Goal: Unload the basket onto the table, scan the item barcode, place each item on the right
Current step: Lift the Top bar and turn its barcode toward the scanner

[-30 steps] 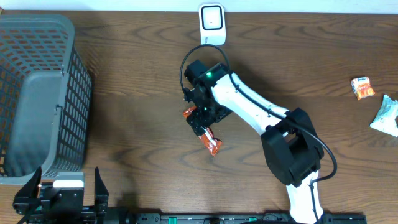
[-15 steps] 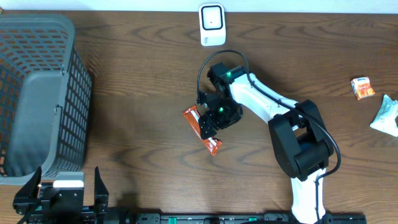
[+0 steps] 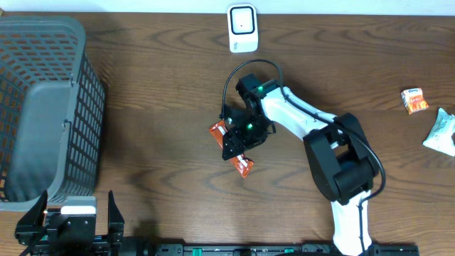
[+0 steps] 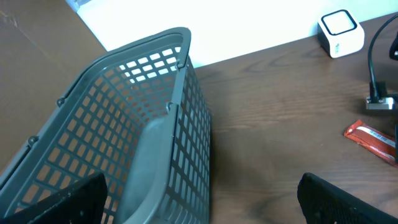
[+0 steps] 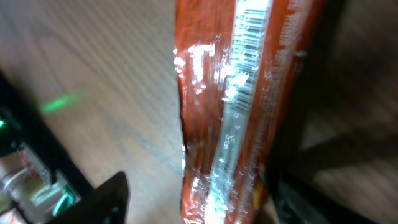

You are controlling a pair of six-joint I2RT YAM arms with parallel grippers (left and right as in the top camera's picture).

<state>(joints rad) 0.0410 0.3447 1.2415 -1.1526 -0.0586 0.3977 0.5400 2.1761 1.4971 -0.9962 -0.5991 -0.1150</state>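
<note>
The right claw [image 3: 232, 147] hung unclenched astride the orange snack bar [image 3: 244, 167] — barcode up, midway across the worktop [image 3: 156, 142] — where a square pinch across its width, clear of the code, looked best for reaching the scanner [image 3: 242, 28].

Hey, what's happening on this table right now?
The right gripper is down over an orange snack packet lying mid-table, jaws open on either side of it, not yet gripping. The packet's barcode faces up. The white scanner sits at the far edge, well away from the packet. The left gripper is parked open beside the grey basket.
</note>
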